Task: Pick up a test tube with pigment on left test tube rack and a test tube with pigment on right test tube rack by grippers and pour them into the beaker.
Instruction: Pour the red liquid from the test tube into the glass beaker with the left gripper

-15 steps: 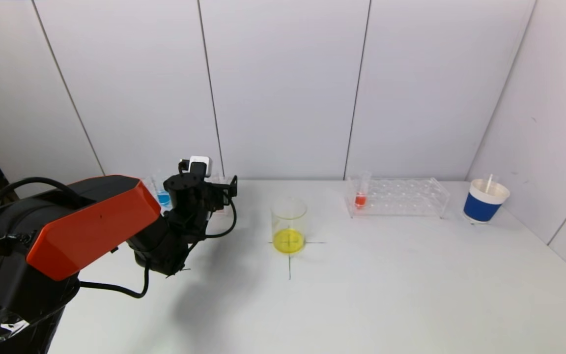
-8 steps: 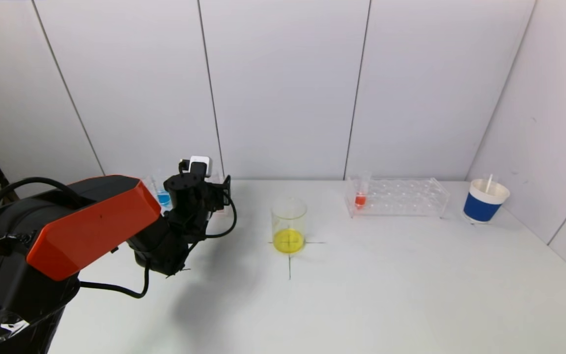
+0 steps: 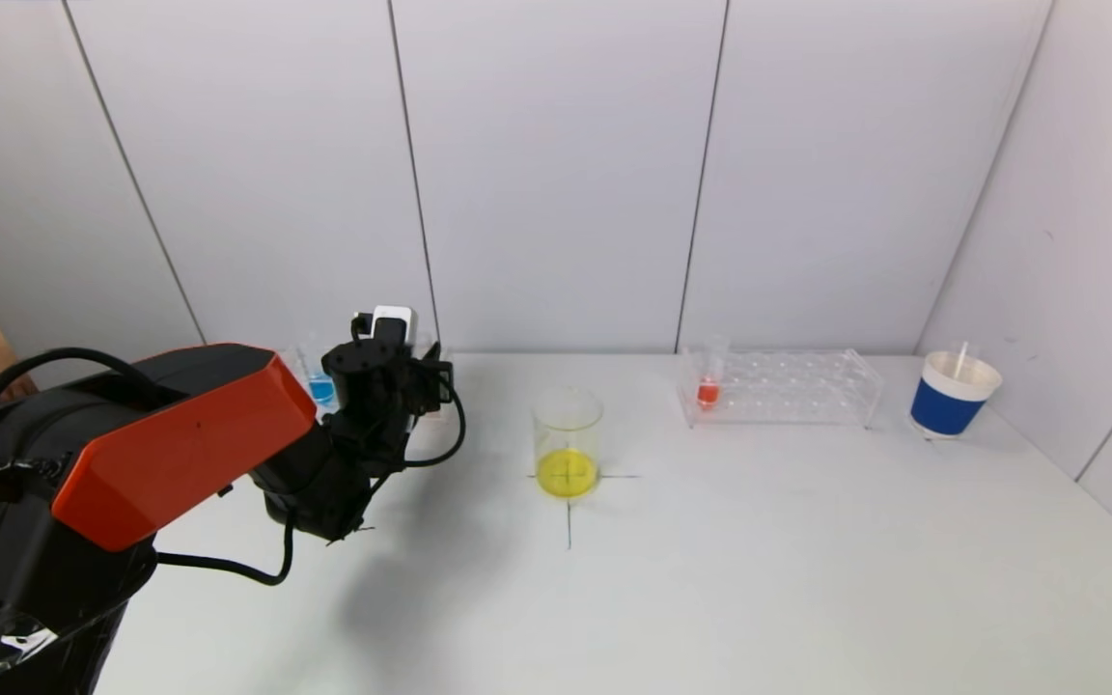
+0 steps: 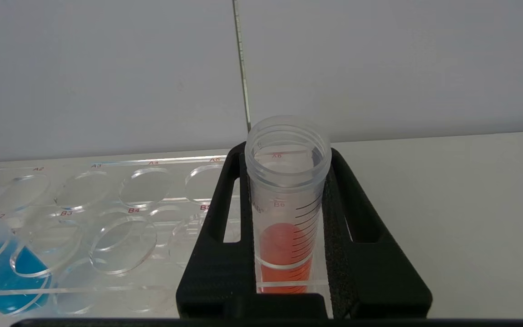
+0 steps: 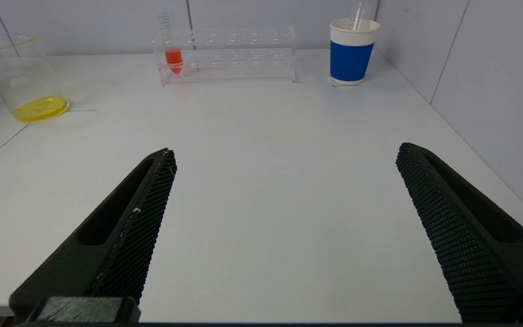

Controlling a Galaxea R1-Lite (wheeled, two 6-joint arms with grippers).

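The left end effector [image 4: 288,254] has been pressed onto the red tube [image 4: 287,204] in the left rack [image 4: 120,213]; lifting can follow.

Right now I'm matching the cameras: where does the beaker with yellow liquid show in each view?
Head view: beaker mid-table, on the marked cross.
Left wrist view: not in it.
Right wrist view: beaker at the left edge of the picture.
Shared landmark: right test tube rack, beside the blue cup.

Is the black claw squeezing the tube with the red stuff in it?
Touching. The left wrist view shows the left gripper closed with both fingers pressed against the sides of the red test tube, no gap.
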